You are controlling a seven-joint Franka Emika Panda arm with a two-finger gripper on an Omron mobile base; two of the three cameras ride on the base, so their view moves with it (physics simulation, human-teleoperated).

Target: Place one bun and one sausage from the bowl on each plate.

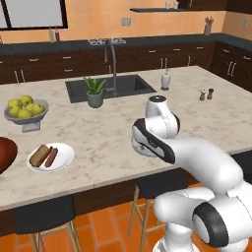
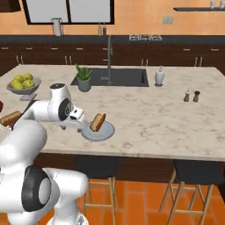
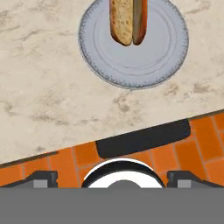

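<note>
- Looking along our gripper point(image 3: 112, 177) in the hand view, we see its jaws spread wide, the two dark fingertips far apart with nothing between them.
- Our gripper hangs past the worktop's near edge, over the orange floor tiles and a dark stool seat point(image 3: 144, 138).
- The grey plate point(image 2: 107, 132) sits on the worktop close to its near edge, just beside our wrist in the right base view.
- On that grey plate lie one bun point(image 3: 121, 19) and one sausage point(image 3: 140, 19), side by side and touching.
- The white plate point(image 1: 65, 160) rests near the worktop's near edge toward its left end, well apart from the grey plate.
- It carries another bun point(image 1: 39, 155) and another sausage point(image 1: 51, 156), lying next to each other.
- The dark red-brown bowl point(image 1: 5, 153) shows at the left edge of the left base view, near the white plate; we cannot tell what lies inside it.
- A grey bowl of apples point(image 1: 26, 109) stands farther back on the left of the worktop.
- A potted plant point(image 1: 95, 92) stands at the near rim of the sink point(image 1: 123, 84).
</note>
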